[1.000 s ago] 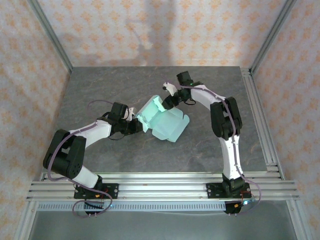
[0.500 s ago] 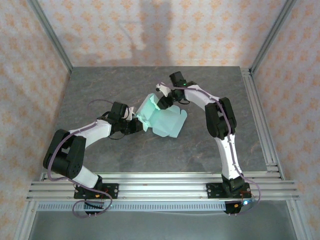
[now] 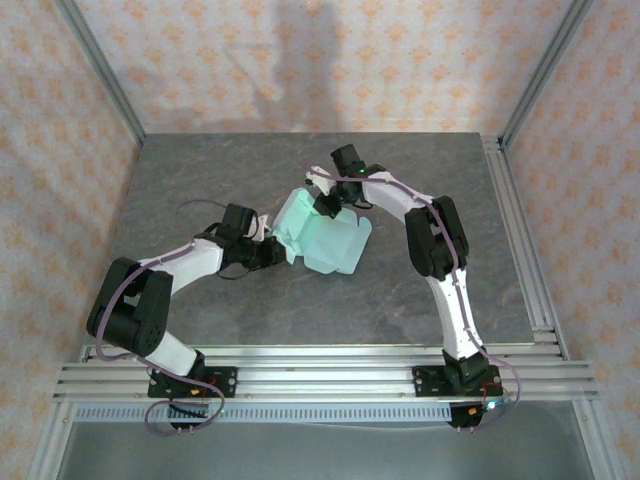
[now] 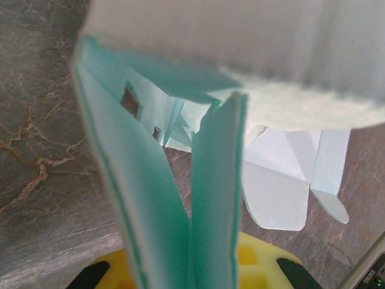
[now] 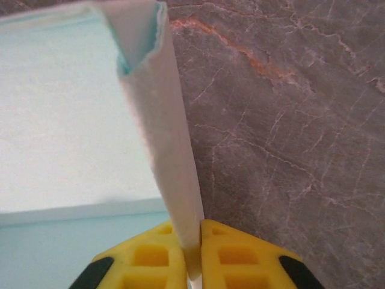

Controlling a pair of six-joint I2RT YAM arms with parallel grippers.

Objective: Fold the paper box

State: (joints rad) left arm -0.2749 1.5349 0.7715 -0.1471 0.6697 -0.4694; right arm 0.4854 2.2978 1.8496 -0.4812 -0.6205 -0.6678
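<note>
The right gripper (image 5: 192, 244) was clamped on a thin upright flap (image 5: 161, 120) of the paper box (image 3: 328, 243), and the card rose edge-on from between its closed jaws. In the right wrist view the broad mint panel of the box lay wholly to the left of that flap, with bare table (image 5: 289, 120) to the right. Any fold of the flap would probably have to swing toward the panel side. From above, this gripper sat at the far edge of the box, near its raised lid. The left gripper (image 3: 268, 250) was closed on doubled layers of card at the box's left end. The box lay near the middle of the table between the two arms, its long side running from the left gripper out toward the right.
</note>
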